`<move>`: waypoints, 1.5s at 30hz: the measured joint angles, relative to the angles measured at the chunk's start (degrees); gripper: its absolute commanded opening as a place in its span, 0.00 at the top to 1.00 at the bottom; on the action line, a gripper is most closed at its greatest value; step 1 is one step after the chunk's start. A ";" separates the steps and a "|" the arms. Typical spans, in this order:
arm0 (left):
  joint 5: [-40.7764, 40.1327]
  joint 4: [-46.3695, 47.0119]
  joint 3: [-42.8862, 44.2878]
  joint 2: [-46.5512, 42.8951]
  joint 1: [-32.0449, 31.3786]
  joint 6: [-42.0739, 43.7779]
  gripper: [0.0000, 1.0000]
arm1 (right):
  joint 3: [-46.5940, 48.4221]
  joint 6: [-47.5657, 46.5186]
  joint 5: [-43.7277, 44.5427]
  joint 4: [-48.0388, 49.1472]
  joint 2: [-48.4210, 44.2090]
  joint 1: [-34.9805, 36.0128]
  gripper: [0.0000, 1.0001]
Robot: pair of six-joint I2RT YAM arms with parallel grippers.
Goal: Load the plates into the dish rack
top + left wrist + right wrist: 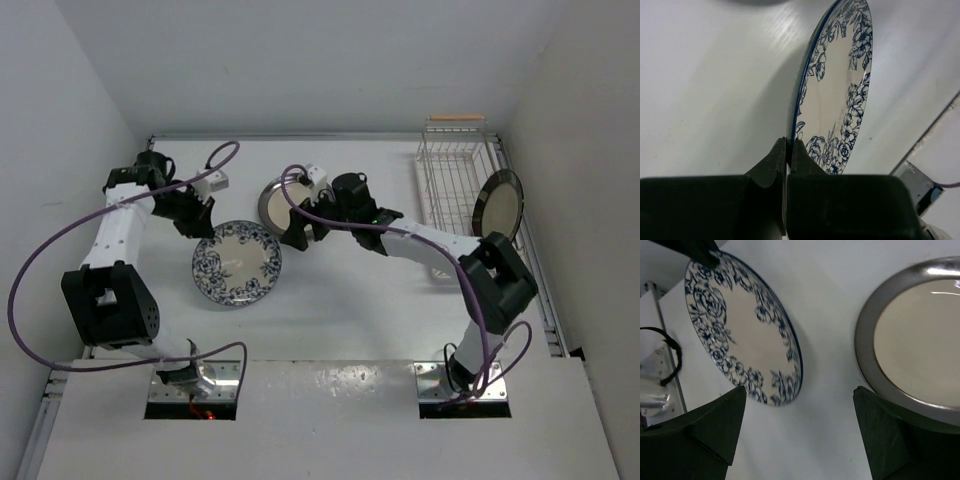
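Observation:
The white-and-blue floral plate [237,262] is left of the table's middle. My left gripper [196,216] is shut on its far-left rim; in the left wrist view the fingers [788,150] pinch the rim and the plate [835,90] is tilted off the table. A dark-rimmed cream-centred plate [279,200] lies flat behind it. My right gripper [300,236] is open and empty, well above the table between these two plates [799,395], with the floral plate [735,325] to its left and the cream plate [920,340] to its right. The white wire dish rack [452,180] at the back right holds another dark-rimmed plate [500,204] on edge.
White walls close the table in at the back and on both sides. A raised metal rail [540,290] runs along the right edge beside the rack. Purple cables [215,160] loop over both arms. The arm bases [195,385] stand at the near edge.

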 measured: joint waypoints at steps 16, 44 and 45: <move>3.04 -1.42 5.25 -4.26 -5.99 -1.22 1.00 | 2.56 15.32 -12.02 17.07 12.48 3.10 1.00; -26.82 16.74 3.23 -8.63 0.42 -35.23 0.00 | 4.63 -27.15 56.35 -17.42 -36.94 -27.28 1.00; -26.82 16.74 3.23 -8.63 0.42 -35.30 0.00 | 3.76 -27.41 56.19 -18.58 -36.39 -28.24 1.00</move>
